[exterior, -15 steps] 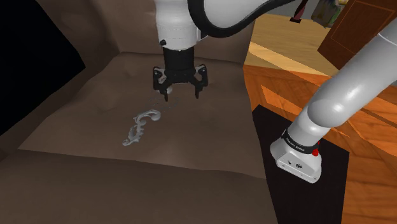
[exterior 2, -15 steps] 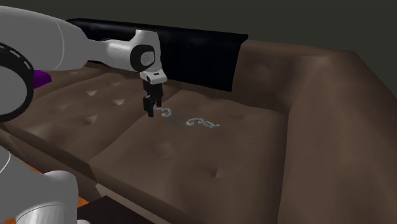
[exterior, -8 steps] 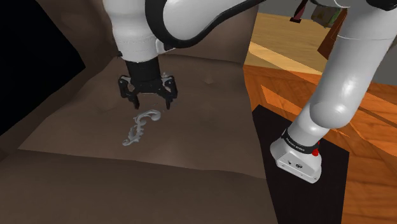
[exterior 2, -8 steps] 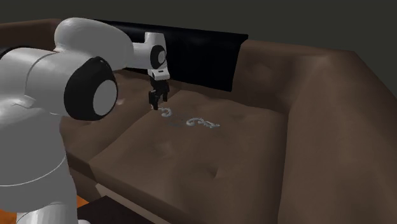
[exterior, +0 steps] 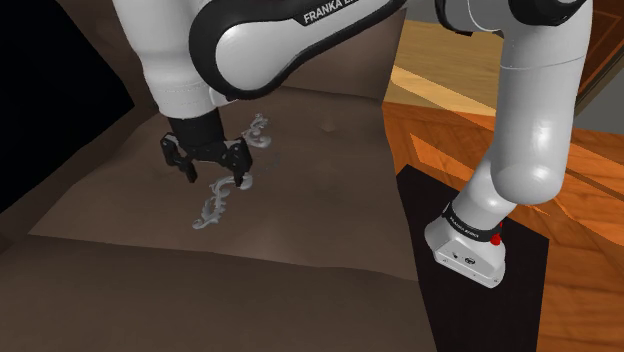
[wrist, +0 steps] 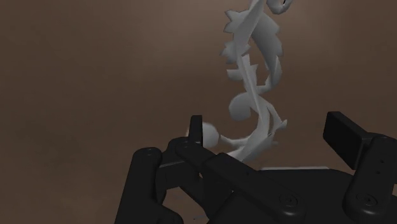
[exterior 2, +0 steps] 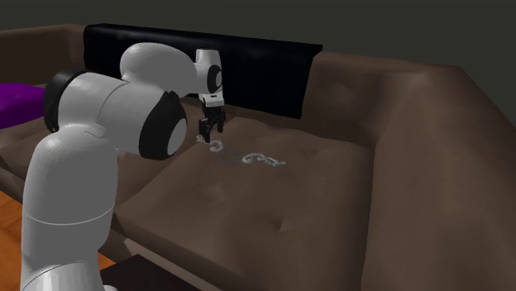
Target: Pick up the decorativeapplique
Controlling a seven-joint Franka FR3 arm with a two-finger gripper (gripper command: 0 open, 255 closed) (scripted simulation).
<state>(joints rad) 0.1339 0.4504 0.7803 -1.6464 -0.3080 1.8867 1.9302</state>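
Brown sofa seat cushion, with the pale grey decorativeapplique lying flat on it, long axis running roughly away from the gripper toward the backrest. The gripper hangs over the piece's curled far end, fingers spread, nothing between them gripped. In the wrist view the applique has that curl sitting inside the gap, but much closer to one finger than the other, so it's off-centre. The second exterior view agrees: gripper just above the end of the applique farther from the backrest, and the rest of the piece stretches back toward it. Can't tell whether the tips touch the fabric yet. Judgement is pre-grasp, final descent not done. Risks: the part is thin and flat on a soft surface, so closing too high likely nips only air or the top edge, and closing too low bunches upholstery into the pinch. Off-centre gap means the near finger would hit first and shove or spin the piece before the other lands. Grabbing one end of a long piece probably lets it pivot and droop on lift. Jagged scroll edges give small contact points, so slip is plausible.
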